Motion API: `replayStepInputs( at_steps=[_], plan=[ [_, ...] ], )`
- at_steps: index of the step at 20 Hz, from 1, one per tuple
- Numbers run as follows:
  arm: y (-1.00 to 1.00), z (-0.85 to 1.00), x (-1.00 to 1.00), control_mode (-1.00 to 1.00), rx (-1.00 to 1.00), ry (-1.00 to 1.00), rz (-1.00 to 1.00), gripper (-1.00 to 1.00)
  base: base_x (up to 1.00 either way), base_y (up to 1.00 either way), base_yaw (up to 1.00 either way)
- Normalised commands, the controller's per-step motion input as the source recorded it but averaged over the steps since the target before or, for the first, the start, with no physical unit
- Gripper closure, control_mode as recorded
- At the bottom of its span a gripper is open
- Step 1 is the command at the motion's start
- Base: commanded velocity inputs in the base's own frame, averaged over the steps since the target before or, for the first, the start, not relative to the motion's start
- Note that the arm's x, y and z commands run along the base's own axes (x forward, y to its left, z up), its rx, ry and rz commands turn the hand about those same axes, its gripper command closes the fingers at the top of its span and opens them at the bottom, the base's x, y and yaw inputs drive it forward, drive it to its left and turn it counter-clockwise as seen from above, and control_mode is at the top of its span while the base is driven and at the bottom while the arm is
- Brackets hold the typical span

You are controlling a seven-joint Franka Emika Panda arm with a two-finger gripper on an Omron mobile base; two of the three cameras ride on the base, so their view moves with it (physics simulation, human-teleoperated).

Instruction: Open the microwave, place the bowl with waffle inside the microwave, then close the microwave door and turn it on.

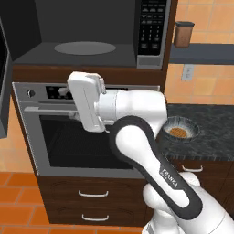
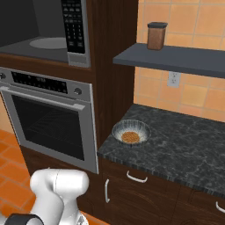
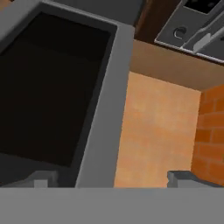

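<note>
The microwave (image 1: 91,27) stands open above the oven, showing its dark cavity, round grey turntable (image 1: 84,48) and keypad (image 1: 151,27). The microwave door (image 3: 43,87), black glass with a grey rim (image 3: 105,109), is swung out to the left; its edge also shows in the left base view (image 1: 3,82). My gripper (image 3: 113,178) is open, pointing at the door's free edge, with nothing held between its fingertips (image 3: 41,179). The speckled grey bowl (image 2: 131,131) with the golden waffle (image 2: 130,137) sits on the dark counter right of the oven, also seen as the bowl (image 1: 180,129) behind my arm.
The steel oven (image 2: 48,118) with bar handle sits under the microwave. A brown jar (image 2: 156,36) stands on a grey shelf (image 2: 176,59) above the black stone counter (image 2: 184,149). Drawers lie below. My arm crosses the oven front in the left base view.
</note>
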Motion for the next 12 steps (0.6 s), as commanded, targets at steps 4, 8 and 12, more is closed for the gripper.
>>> replayStepInputs(
  at_steps=[4, 8, 12],
  plan=[
    [-1.0, -0.04, 0.0, -1.0, -0.22, 0.41, -0.3, -1.0, 0.0, 0.0, 0.0],
    [-1.0, -0.18, 0.0, -1.0, -0.38, 0.4, -0.3, -1.0, 0.0, 0.0, 0.0],
    [-1.0, -0.33, 0.0, -1.0, -0.4, 0.34, -0.31, -1.0, 0.0, 0.0, 0.0]
  ],
)
